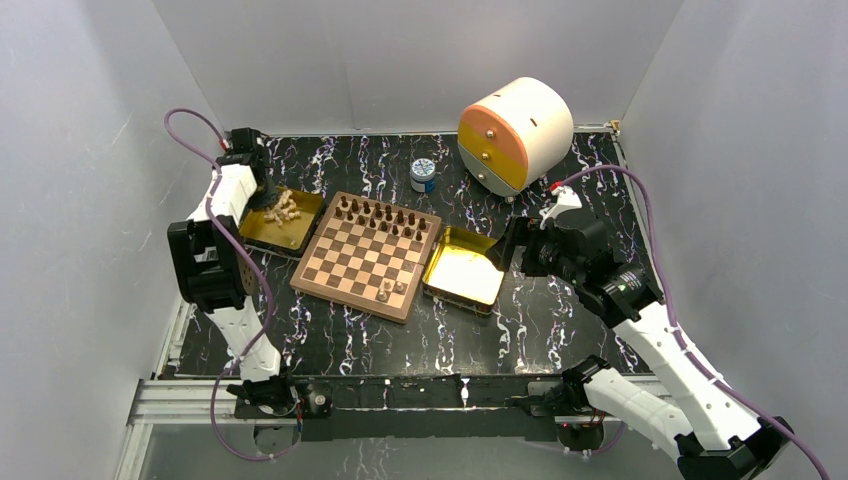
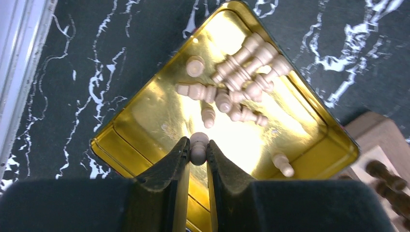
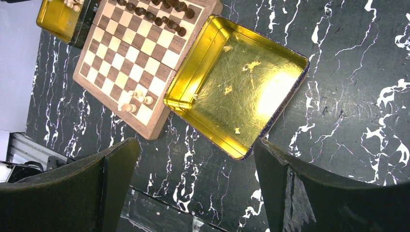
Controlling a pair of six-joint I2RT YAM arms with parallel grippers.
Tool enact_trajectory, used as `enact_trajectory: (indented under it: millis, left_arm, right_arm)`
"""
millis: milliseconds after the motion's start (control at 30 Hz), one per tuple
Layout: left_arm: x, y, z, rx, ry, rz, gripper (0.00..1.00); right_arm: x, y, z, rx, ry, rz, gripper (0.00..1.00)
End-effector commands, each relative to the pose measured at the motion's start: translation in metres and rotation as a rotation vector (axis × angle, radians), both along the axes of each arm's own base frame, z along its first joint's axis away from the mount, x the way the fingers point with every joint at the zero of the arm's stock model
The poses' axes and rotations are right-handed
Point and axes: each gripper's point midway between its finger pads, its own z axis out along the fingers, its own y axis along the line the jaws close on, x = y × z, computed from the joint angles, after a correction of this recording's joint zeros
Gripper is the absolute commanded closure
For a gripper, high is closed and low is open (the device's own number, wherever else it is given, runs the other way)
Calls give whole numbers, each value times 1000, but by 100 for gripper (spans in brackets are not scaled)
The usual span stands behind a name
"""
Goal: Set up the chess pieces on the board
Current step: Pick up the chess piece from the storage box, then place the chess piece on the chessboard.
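Observation:
The chessboard (image 1: 355,268) lies mid-table, with dark pieces (image 1: 385,215) along its far two rows and three pale pieces (image 1: 390,290) near its front right corner. My left gripper (image 2: 197,151) is shut on a pale pawn (image 2: 198,147) over the left gold tray (image 2: 145,111), where several pale pieces (image 2: 241,82) lie in a heap. In the top view it (image 1: 268,203) sits at that tray (image 1: 262,235). My right gripper (image 3: 196,164) is open and empty, above the right edge of the empty right gold tray (image 3: 237,82). The board's corner (image 3: 140,63) shows there.
A round white, orange and yellow drawer box (image 1: 515,132) stands at the back right. A small blue-and-white jar (image 1: 423,175) stands behind the board. White walls enclose the table on three sides. The right tray (image 1: 465,272) touches the board's right edge.

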Motion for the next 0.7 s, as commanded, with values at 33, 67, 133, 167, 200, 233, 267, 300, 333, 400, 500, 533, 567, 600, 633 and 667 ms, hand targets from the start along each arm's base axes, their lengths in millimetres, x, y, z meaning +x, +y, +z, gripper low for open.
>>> enact_trajectory:
  millis: [33,67,133,167,200,233,267,300,333,400,500,533,567,600,633,667]
  left_arm:
    - [-7,-21,45,-89,-93,-59,86]
    - [-10,-24,46,-96,-93,-69,86]
    - [-15,-33,50,-110,-99,-99,86]
    - [-16,-40,52,-118,-103,-119,86]
    - [-18,-47,53,-125,-103,-140,86]
    - [-20,-56,54,-131,-103,-168,86]
    - [-23,-64,55,-129,-99,-191,86]
    - [-26,-71,55,-126,-92,-210,85]
    - [-30,-79,55,-126,-84,-234,85]
    - [-38,-100,58,-124,-75,-292,85]
    - [-52,-128,63,-116,-66,-370,85]
    - [-57,-135,64,-112,-61,-392,85]
    - [-62,-141,63,-111,-54,-408,85]
    - [-68,-147,64,-112,-50,-426,85]
    - [-73,-152,64,-108,-46,-441,85]
    - [-78,-157,63,-104,-41,-455,85]
  right_arm:
    - [4,1,27,38,-75,-1,1]
    - [4,0,27,37,-76,-1,1]
    - [4,-1,27,31,-76,-3,1]
    - [4,-1,26,27,-76,-4,1]
    - [4,-2,26,23,-75,-6,1]
    - [4,-2,26,20,-75,-7,1]
    - [4,-2,25,16,-75,-7,1]
    - [5,-3,25,14,-73,-8,1]
    - [5,-3,25,13,-73,-7,1]
    - [5,-3,26,12,-76,-11,1]
    - [7,-4,26,7,-77,-16,1]
    - [7,-4,26,5,-77,-19,2]
    - [7,-5,25,3,-77,-20,1]
    - [7,-5,25,2,-75,-21,1]
    - [7,-4,25,2,-74,-20,1]
    - [7,-4,24,1,-72,-19,1]
